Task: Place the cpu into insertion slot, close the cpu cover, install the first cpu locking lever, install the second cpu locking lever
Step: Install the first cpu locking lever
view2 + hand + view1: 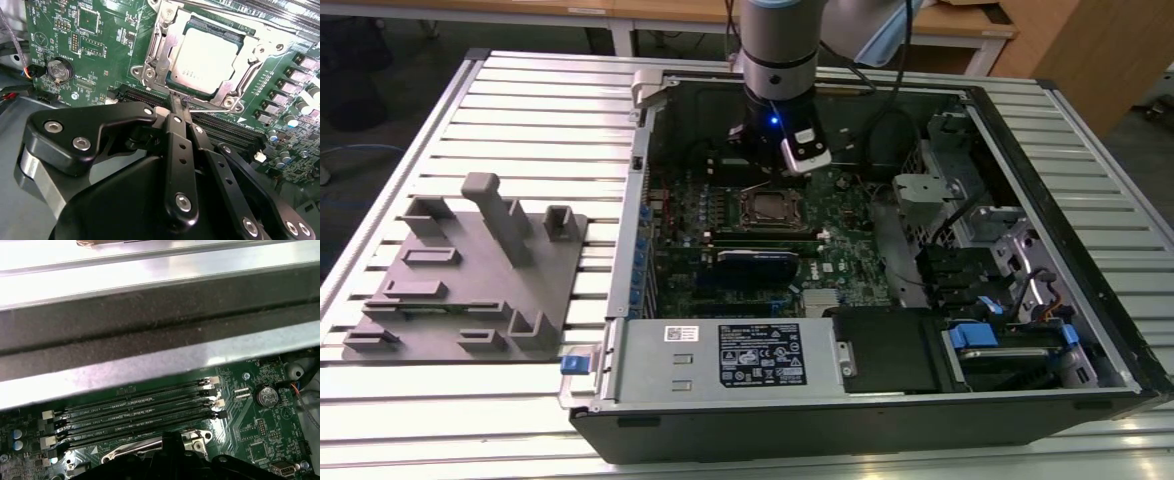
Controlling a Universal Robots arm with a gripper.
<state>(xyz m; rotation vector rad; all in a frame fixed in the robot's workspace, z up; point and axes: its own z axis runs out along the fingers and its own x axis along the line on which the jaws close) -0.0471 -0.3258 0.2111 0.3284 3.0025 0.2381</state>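
Observation:
The cpu [205,57], a silver-grey square, lies in the insertion slot [150,70] on the green motherboard. The cpu cover [167,37], a silver frame, lies flat over its edges. In the exterior view the insertion slot [765,207] sits mid-board, with my gripper [777,168] just behind it. In the second wrist view the gripper [180,106] is shut, its black fingertips [174,102] together at the socket's edge. They touch a thin metal lever rod [215,106] running along that side. I cannot tell whether the rod is pinched. A corner of the socket [197,437] appears in the first wrist view.
The open computer case [1067,150] walls in the board on all sides. Black memory slots [135,412] run beside the socket, under the case's metal rim [150,360]. A grey power-supply box [720,355] sits at the front. A grey fixture plate [467,270] lies at the exterior view's left.

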